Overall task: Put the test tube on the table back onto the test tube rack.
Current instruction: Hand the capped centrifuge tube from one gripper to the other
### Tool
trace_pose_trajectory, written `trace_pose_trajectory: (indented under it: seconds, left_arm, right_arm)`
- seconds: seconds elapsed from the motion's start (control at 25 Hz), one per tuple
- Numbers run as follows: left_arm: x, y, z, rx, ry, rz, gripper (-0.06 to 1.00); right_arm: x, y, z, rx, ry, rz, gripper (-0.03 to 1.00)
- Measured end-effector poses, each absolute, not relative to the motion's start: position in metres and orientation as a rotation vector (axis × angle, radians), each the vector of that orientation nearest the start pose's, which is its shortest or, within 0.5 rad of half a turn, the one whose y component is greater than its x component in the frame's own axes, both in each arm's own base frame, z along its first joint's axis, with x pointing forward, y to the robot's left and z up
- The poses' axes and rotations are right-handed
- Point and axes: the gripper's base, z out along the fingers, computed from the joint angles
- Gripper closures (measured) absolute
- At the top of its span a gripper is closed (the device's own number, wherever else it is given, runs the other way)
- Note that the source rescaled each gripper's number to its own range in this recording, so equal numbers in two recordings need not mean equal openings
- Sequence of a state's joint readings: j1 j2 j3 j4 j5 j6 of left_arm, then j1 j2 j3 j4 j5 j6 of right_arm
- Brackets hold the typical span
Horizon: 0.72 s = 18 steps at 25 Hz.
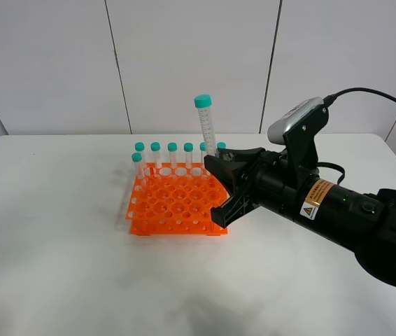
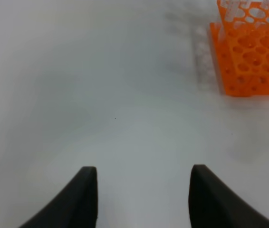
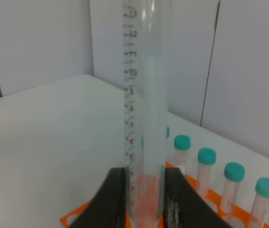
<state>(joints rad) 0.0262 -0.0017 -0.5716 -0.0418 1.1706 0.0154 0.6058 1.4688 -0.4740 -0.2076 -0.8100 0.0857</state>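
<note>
Teal-capped clear plastic test tube (image 1: 206, 129) stands upright, clamped low in the right end effector (image 1: 214, 158), high in front of the rear row of the orange plastic rack (image 1: 177, 204).

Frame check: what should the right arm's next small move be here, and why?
Probably lower the test tube straight down into an open hole of the test tube rack. The right gripper is shut on it, holding it near upright, cap up, high in front of the rack's back edge; its tip is hidden, so go slowly.
</note>
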Motion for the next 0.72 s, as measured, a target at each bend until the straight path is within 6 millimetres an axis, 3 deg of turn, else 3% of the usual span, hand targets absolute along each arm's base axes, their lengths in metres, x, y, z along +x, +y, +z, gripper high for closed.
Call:
trace_pose_trajectory:
  seconds: [0.72]
  left_arm:
    - [-0.0208,-0.0041,0.2941,0.000,2.079,-0.022,-0.06]
  right_arm:
    - [0.2116,0.1655,0.2118,-0.689,1.559,0.544,0.95]
